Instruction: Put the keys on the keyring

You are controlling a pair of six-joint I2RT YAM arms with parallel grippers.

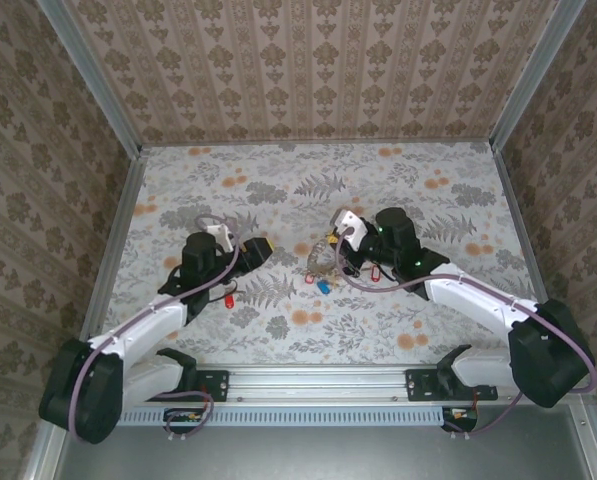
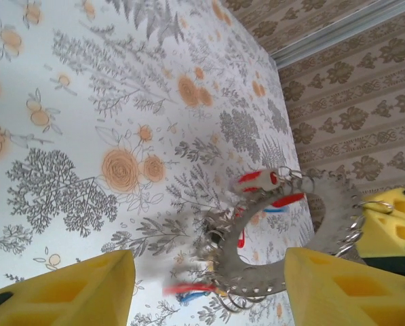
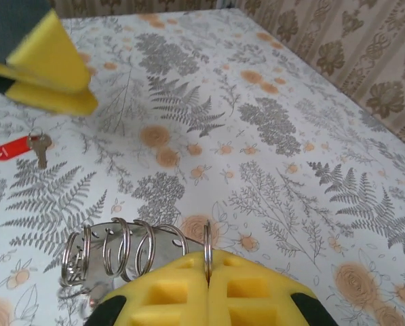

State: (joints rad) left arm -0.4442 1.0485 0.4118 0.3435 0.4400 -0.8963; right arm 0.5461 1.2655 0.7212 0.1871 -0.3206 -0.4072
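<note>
right gripper [image 3: 207, 288] has its yellow pads pressed tight together w/ a thin edge of the keyring [image 2: 338, 190] pinched between them, so it's clamped on the keyring. the keyring sits a bit right of centre over the table [image 1: 278, 180] in the top view, standing on edge and looking lifted off the surface. from the left wrist cam it reads as a pale toothed hoop w/ a wide hole. a row of small wire split rings [image 3: 121, 248] hangs along its rim, just left of the pads in the right wrist view. some keys [image 2: 256, 180] w/ red tags are on the hoop near its upper left. there's more red + a bit of blue at the lower edge, too blurred to count. in the top view a blue tag [image 1: 324, 286] shows just below the keyring; can't tell if it dangles or lies on the table. left gripper [image 1: 259, 248] is to the left of the keyring and apart from it. its yellow fingers [image 2: 60, 292] are spread wide w/ nothing between them; the hoop shows through the gap but farther off. one loose key [image 3: 15, 147] w/ a red tag lies flat on the table near the left arm, well apart from the keyring.
</note>
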